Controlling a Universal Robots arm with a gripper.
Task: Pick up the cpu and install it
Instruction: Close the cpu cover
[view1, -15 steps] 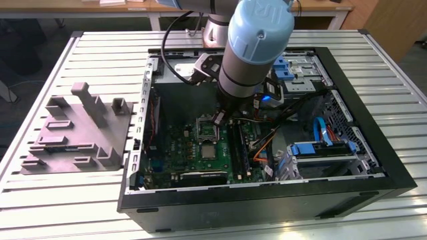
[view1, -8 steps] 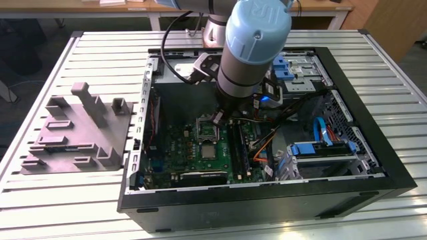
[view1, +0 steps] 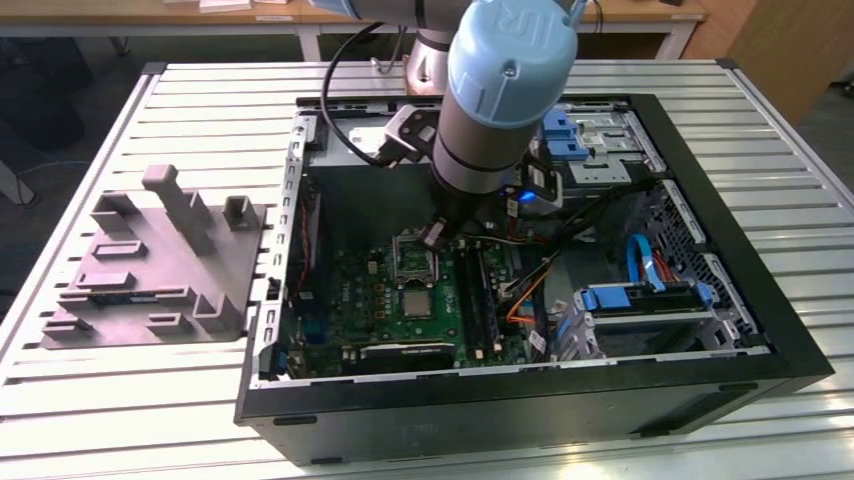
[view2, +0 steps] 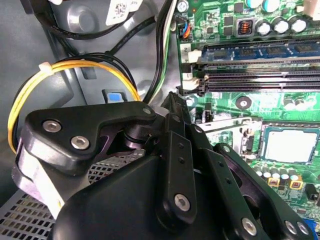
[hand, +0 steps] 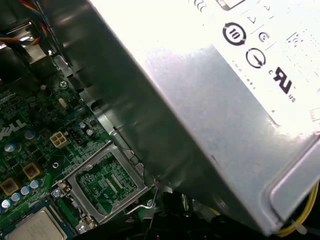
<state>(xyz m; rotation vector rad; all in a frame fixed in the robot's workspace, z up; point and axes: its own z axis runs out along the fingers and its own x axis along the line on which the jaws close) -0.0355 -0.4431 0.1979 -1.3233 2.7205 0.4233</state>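
Note:
The cpu (view1: 418, 301) is a small silver square lying flat in its socket on the green motherboard (view1: 374, 300), inside the open computer case. It shows in both wrist views too, cpu (view2: 291, 145) and cpu (hand: 31, 229). The silver socket frame (view1: 414, 262) with a dark centre stands flipped open just beyond it, also seen as socket frame (hand: 105, 182). My gripper (view1: 434, 237) hangs just above that frame, a little apart from the cpu, with nothing seen in it. Its black linkages (view2: 175, 165) show in the second wrist view.
A grey moulded holder block (view1: 147, 270) stands on the slatted table at the exterior view's left, outside the case. Inside are memory slots (view2: 260, 65), yellow and black cables (view2: 75, 67), a silver power supply (hand: 225, 100) and blue drive brackets (view1: 641, 297). The case walls (view1: 747, 280) hem the arm in.

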